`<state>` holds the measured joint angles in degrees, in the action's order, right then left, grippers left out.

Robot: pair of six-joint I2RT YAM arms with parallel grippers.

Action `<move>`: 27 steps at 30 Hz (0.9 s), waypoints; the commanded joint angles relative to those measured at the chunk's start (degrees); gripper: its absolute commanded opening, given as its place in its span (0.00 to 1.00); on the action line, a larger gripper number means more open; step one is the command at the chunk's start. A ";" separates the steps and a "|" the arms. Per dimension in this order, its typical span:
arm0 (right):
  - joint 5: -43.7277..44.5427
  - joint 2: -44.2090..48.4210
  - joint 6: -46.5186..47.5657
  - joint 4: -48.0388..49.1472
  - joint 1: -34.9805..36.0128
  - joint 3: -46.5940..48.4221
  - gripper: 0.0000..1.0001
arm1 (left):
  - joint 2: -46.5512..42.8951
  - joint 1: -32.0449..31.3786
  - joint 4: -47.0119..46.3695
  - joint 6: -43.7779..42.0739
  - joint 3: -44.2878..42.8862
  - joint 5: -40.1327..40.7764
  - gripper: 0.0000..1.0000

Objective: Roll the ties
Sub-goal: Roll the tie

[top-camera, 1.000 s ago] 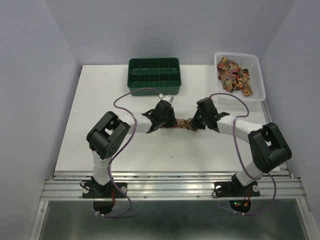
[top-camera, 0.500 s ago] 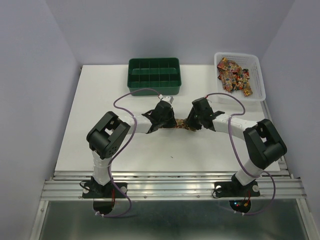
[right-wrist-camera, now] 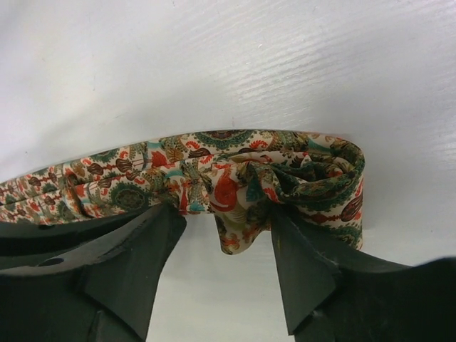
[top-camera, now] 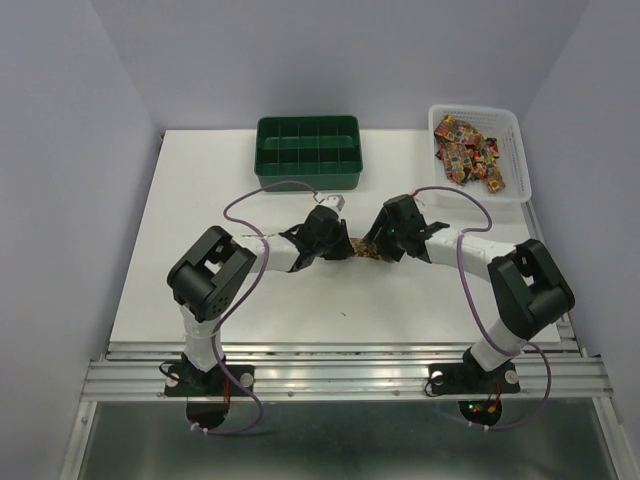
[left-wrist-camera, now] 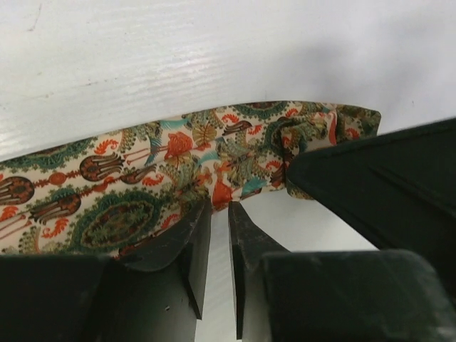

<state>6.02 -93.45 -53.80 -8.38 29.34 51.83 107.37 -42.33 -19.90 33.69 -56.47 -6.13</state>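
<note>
The tie (left-wrist-camera: 142,185) is laid on the tabletop (left-wrist-camera: 214,57); left fingers (left-wrist-camera: 189,249) are held slightly apart, right fingers (right-wrist-camera: 135,263) spread wide around its fold.

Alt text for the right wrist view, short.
A paisley-patterned tie lies across the white table, one end curled over into a loose loop. The right gripper sits over it, jaws open, with a bunched fold of fabric between them.
</note>
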 commanded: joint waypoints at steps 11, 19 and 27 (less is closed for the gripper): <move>1.71 1.87 -12.19 1.35 0.36 0.99 0.82 | -7.61 -1.18 -14.28 2.34 6.37 -6.35 0.41; 0.66 2.22 -16.51 3.28 0.28 -0.07 0.87 | -5.51 -2.15 -16.31 3.40 4.62 -6.35 0.49; 0.57 3.18 -17.21 4.25 0.28 -0.68 0.88 | -1.38 -3.02 -12.97 2.26 0.75 -2.93 0.52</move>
<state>5.98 -92.79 -69.49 -6.79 29.34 51.79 104.22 -44.66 -33.15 36.88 -52.25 -11.42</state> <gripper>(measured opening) 0.873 0.517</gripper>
